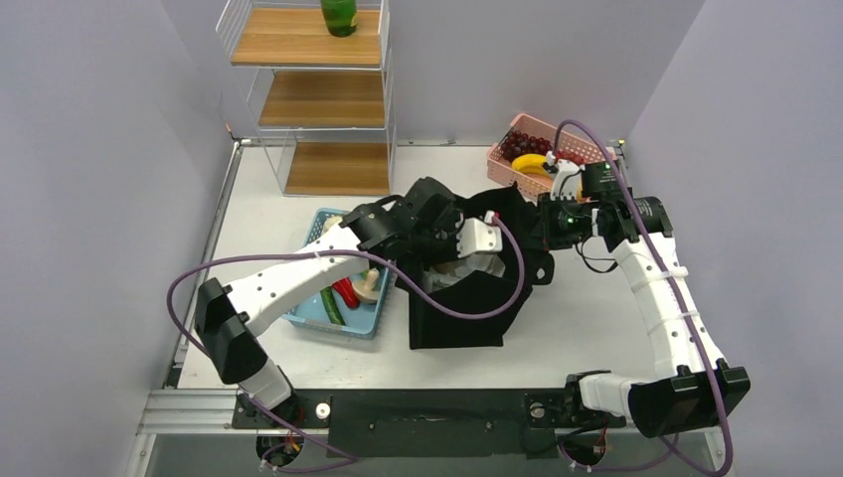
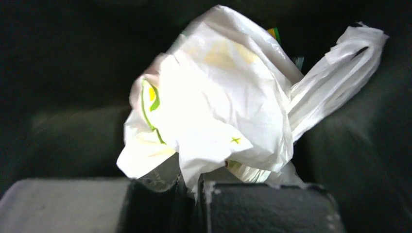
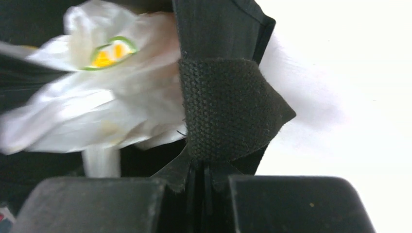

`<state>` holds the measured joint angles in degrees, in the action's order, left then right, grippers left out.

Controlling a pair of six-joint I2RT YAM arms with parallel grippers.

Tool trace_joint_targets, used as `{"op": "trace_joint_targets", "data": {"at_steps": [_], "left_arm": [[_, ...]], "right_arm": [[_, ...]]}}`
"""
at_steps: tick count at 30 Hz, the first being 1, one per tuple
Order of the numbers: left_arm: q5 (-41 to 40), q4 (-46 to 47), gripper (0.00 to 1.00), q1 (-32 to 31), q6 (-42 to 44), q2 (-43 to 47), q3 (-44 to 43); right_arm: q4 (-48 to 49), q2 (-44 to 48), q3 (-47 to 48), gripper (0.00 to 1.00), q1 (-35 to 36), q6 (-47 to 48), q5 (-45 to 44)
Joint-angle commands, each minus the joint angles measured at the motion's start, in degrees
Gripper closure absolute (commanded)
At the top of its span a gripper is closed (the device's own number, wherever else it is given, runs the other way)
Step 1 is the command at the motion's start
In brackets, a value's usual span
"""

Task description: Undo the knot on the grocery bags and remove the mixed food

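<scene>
The white plastic grocery bag (image 2: 218, 97), printed with yellow citrus slices and green marks, sits crumpled inside the black tote (image 1: 467, 298). One loose handle (image 2: 335, 68) sticks out to the right. My left gripper (image 2: 199, 187) is shut on a fold of the bag's lower edge. In the top view it (image 1: 459, 253) reaches into the tote's mouth, where the bag (image 1: 484, 266) shows white. My right gripper (image 3: 204, 170) is shut on the tote's black webbing strap (image 3: 218, 107) at the tote's right rim (image 1: 545, 227). The bag also shows in the right wrist view (image 3: 97, 97). The mixed food is hidden inside the bag.
A blue basket (image 1: 343, 323) with cucumber, red pepper and mushroom stands left of the tote, under my left arm. A pink basket (image 1: 537, 149) with banana and grapes stands at the back right. A wire shelf (image 1: 318, 99) with a green bottle (image 1: 339, 15) stands at the back.
</scene>
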<state>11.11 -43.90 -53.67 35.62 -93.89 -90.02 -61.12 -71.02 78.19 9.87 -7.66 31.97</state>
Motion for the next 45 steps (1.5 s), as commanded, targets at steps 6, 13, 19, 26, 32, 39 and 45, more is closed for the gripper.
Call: {"op": "trace_joint_targets", "data": {"at_steps": [6,13,19,26,32,39,45], "left_arm": [[3.31,14.84,1.0,0.47,-21.89,10.19,-17.91],[1.18,20.19,1.0,1.62,-31.04,8.75,-30.48],[2.61,19.57,1.0,6.49,-33.77,8.74,-36.73],[4.46,17.86,1.0,10.3,-27.59,15.41,-26.69],[3.97,18.14,1.0,10.29,-23.49,23.01,-10.42],[5.02,16.83,1.0,7.89,-20.84,28.31,3.42],[6.57,14.68,1.0,6.65,-20.74,28.97,8.08]], "right_arm": [[-2.99,1.12,6.39,1.0,-7.72,8.16,-10.64],[-8.31,-0.4,11.16,1.0,-15.83,16.24,-15.07],[-13.22,-3.59,17.26,1.0,-29.21,26.24,-16.44],[-14.18,-8.93,19.62,1.0,-42.11,38.23,-16.81],[-9.83,-16.05,27.23,1.0,-46.28,39.21,-18.89],[-3.62,-21.8,34.33,1.0,-45.11,35.11,-21.21],[2.28,-21.9,35.5,0.95,-43.07,31.48,-26.97]]}}
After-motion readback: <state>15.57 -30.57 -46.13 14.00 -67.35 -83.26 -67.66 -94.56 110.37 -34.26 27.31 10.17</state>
